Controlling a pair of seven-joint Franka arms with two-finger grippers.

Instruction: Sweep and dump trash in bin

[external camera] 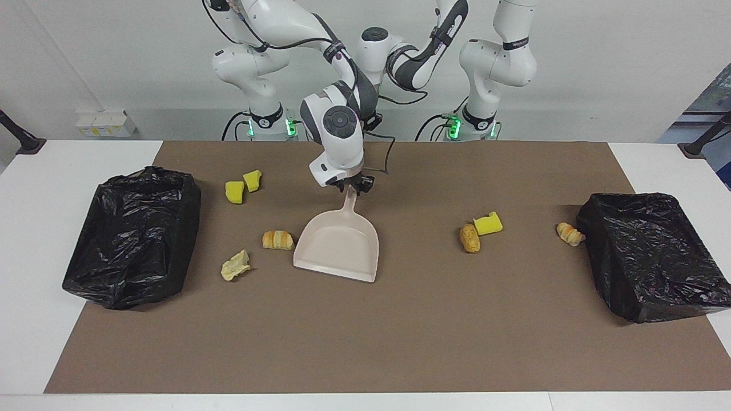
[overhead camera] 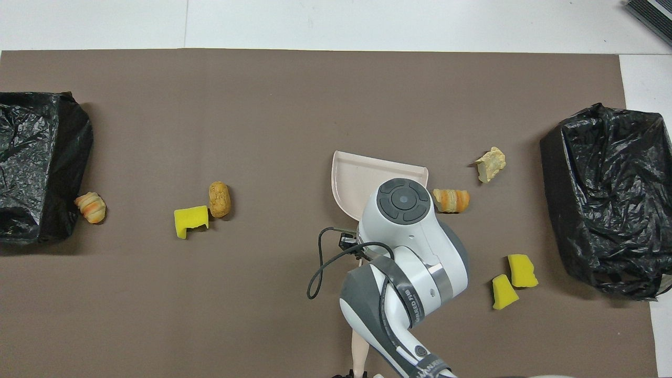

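Facing view: right pincer [external camera: 353,186] is at the dustpan [external camera: 338,248] handle, grip cannot be told, left pincer closed and waiting; trash [external camera: 278,240] lies on the tabletop [external camera: 400,342] beside the dustpan; judged next: secure the handle.

facing: high, looks toward robots | overhead: steeply down | shared: brown mat [external camera: 400,331]

the dustpan [external camera: 338,246] lies in the middle of the mat [external camera: 400,331]. a bin [external camera: 134,234] sits at each end, with trash [external camera: 278,240] between.
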